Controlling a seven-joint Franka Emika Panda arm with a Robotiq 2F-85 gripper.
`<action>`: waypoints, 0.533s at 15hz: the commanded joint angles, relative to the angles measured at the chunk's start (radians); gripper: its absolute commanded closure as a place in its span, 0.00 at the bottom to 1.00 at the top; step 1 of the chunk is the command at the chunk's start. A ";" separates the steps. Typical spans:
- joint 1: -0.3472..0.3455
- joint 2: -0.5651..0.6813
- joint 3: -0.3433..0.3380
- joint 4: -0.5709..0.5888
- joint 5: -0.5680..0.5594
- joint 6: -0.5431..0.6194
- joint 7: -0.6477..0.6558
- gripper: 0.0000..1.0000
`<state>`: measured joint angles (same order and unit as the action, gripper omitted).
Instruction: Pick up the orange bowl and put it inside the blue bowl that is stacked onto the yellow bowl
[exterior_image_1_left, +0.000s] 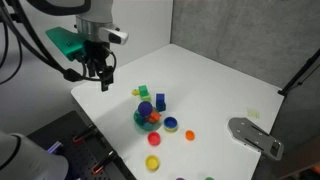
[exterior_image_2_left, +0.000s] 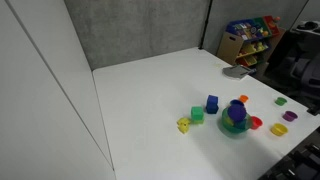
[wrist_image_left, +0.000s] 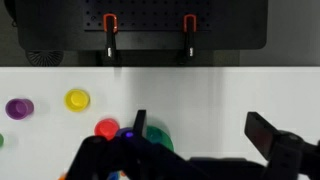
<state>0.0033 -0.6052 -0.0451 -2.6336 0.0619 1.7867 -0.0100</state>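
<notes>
The orange bowl (exterior_image_1_left: 189, 133) is tiny and sits on the white table right of the cluster; it also shows in an exterior view (exterior_image_2_left: 243, 98) behind the teal bowl. The blue bowl (exterior_image_1_left: 171, 124) sits nested in the yellow bowl, seen as a thin yellow-green rim (exterior_image_1_left: 176, 128), between the teal bowl and the orange bowl. My gripper (exterior_image_1_left: 101, 75) hangs open and empty above the table's near-left corner, well away from the bowls. In the wrist view its two dark fingers (wrist_image_left: 200, 140) are spread wide over the table.
A teal bowl (exterior_image_1_left: 147, 118) (exterior_image_2_left: 235, 124) holds small pieces. Green (exterior_image_1_left: 140, 91) and blue (exterior_image_1_left: 160, 101) blocks stand behind it. A red bowl (exterior_image_1_left: 154, 140) (wrist_image_left: 106, 128), a plain yellow bowl (exterior_image_1_left: 153, 163) (wrist_image_left: 77, 99) and a purple bowl (wrist_image_left: 19, 107) lie nearby. A grey object (exterior_image_1_left: 255, 135) lies at the right edge.
</notes>
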 joint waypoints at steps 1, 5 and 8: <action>-0.008 0.000 0.007 0.001 0.003 -0.002 -0.004 0.00; -0.012 0.005 0.010 0.000 -0.006 0.013 0.000 0.00; -0.029 0.035 0.008 0.011 -0.035 0.053 0.002 0.00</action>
<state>-0.0027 -0.5994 -0.0429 -2.6337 0.0552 1.8035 -0.0098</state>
